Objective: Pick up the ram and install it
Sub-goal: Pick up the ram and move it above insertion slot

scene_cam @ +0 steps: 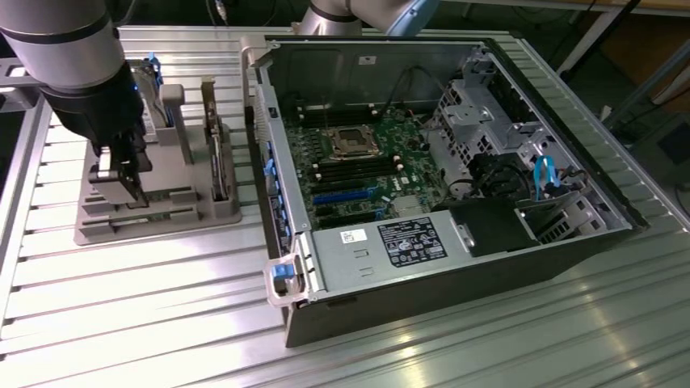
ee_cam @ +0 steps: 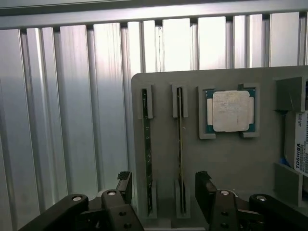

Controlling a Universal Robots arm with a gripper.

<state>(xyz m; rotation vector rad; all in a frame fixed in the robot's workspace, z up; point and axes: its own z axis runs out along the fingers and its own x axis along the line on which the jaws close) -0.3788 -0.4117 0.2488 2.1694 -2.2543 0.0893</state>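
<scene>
Your claw [ee_cam: 163,185] hung spread wide over the grey holder [ee_cam: 231,163] on the bench [ee_cam: 72,120], pinching nothing. The ram [ee_cam: 147,144] stood on edge in its slot there, with a second stick [ee_cam: 180,144] just beside it and both between the fingers. I judged it light, stiff and thin, yet fragile. You would have wanted the pads on its flat faces near mid-length, squeezing gently and pulling straight out of the slot.

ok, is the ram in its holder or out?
In. Both ram sticks stand on edge in the slots of the grey holder. The open fingers flank them with nothing gripped.
</scene>
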